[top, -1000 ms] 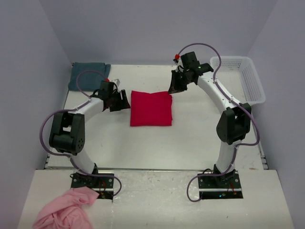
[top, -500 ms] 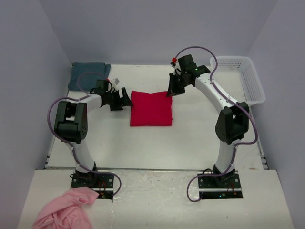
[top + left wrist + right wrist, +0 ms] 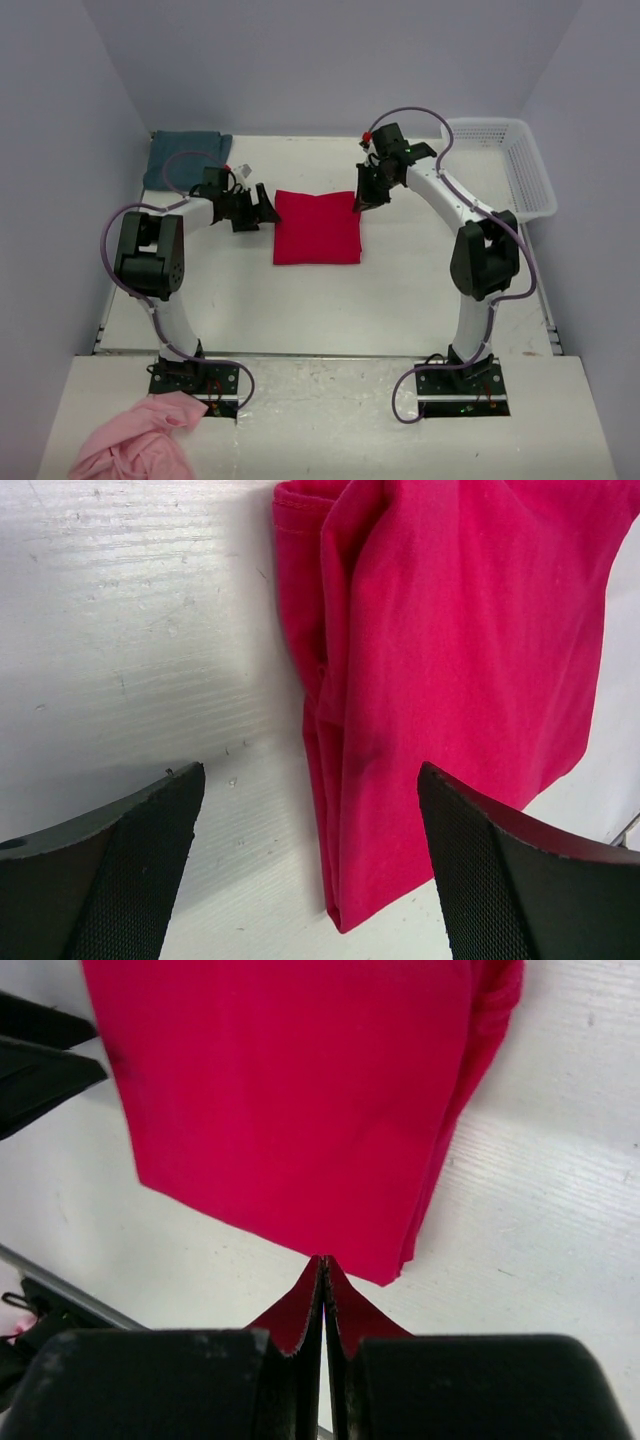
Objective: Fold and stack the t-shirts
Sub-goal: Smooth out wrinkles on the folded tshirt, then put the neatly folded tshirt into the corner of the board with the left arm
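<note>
White basket (image 3: 497,124) stands far right, apart from the folded red t-shirt (image 3: 316,228). Left pincer (image 3: 266,208) gapes wide; right pincer (image 3: 358,200) is pressed closed.

Overhead, wrist close-ups; shared red t-shirt (image 3: 317,228)

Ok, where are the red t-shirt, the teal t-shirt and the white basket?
red t-shirt (image 3: 317,228): top view, middle of the folded square.
teal t-shirt (image 3: 186,157): top view, middle of the folded cloth.
white basket (image 3: 536,178): top view, its right wall.
</note>
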Robot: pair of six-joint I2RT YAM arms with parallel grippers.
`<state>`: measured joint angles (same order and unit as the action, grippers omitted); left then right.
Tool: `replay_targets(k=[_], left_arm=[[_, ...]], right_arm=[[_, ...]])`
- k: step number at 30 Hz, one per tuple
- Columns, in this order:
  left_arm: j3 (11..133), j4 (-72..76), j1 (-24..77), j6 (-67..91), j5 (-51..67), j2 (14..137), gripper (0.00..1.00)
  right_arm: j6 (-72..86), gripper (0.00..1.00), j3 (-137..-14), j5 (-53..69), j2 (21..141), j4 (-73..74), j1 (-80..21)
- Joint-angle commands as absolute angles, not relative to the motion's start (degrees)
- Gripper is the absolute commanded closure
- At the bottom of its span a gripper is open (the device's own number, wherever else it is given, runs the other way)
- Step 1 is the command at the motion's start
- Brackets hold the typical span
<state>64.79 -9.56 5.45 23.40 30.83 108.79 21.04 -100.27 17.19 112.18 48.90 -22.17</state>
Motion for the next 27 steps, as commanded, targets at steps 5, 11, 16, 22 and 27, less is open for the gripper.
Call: replay_targets(k=[5,11,16,22,27], left_arm=[[62.32,-13.36,7.38,23.38,27.60,109.25,0.12],[61.96,-12.92,7.38,23.99,27.60,108.72,0.12],[61.79,-13.01,7.38,24.87,27.42,107.67,0.12],[60.56,-12.57,7.56,25.75,27.16,106.61,0.12],[60.56,-12.74,7.82,25.40,26.89,107.93,0.12]], right_arm=[[22.67,1.00,-97.65,12.74,117.07,48.44,-22.50],[22.85,1.00,-97.29,15.20,120.67,48.16,-22.50],[23.82,1.00,-95.80,17.48,122.95,47.20,-22.50],[24.87,1.00,-92.55,19.07,124.72,45.97,-22.85],[24.87,1.00,-91.85,19.16,125.33,45.97,-22.85]])
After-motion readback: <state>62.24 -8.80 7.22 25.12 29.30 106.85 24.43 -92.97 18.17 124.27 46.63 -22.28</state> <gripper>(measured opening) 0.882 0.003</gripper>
